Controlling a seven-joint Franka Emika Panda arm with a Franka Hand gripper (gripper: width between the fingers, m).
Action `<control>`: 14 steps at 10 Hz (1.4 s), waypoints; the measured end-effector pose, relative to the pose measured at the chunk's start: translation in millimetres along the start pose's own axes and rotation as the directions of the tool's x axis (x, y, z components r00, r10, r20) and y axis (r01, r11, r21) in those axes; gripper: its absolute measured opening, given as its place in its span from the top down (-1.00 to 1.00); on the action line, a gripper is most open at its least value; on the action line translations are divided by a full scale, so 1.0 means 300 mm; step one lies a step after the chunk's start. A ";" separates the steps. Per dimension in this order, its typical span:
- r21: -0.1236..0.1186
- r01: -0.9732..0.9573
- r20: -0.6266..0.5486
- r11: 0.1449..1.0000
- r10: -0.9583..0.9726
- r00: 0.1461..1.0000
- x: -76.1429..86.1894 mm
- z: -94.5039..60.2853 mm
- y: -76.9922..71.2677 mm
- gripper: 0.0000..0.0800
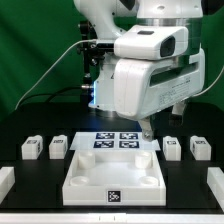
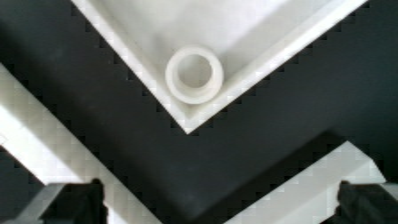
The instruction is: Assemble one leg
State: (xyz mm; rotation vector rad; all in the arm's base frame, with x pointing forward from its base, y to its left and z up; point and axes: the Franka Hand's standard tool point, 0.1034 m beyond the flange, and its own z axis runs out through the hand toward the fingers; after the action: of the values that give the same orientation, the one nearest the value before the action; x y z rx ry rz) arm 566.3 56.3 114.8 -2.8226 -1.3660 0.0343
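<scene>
Four small white legs with tags stand on the black table in the exterior view: two on the left point(image 1: 32, 148) point(image 1: 58, 147) and two on the right point(image 1: 172, 147) point(image 1: 200, 148). The large white square tray-shaped part point(image 1: 113, 172) lies at the front centre. My gripper point(image 1: 149, 129) hangs by the tray's front right corner, apart from every leg. In the wrist view the gripper point(image 2: 214, 205) is open and empty, with dark fingertips point(image 2: 63, 200) wide apart. Below it is a tray corner point(image 2: 267, 45) with a round screw hole point(image 2: 194, 75). No leg shows in the wrist view.
The marker board point(image 1: 117, 140) lies flat just behind the tray. White blocks sit at the table's far left point(image 1: 5, 180) and far right point(image 1: 214, 184) edges. The arm's bulky white body fills the upper right of the exterior view.
</scene>
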 end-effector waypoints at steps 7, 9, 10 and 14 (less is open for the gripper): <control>0.001 0.000 0.000 1.000 0.000 1.000 0.000 0.002 0.000 -0.62; 0.002 0.048 0.001 0.999 -0.048 0.999 -0.004 0.007 -0.005 -0.62; -0.015 0.089 -0.015 0.996 -0.090 0.996 -0.032 0.032 -0.039 -0.62; -0.027 0.495 -0.022 0.869 -0.495 0.869 -0.374 0.249 -0.171 -0.62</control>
State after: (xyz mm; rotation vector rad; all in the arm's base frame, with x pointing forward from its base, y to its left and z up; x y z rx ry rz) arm 454.8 0.0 42.7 -2.3792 -2.0433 -0.0230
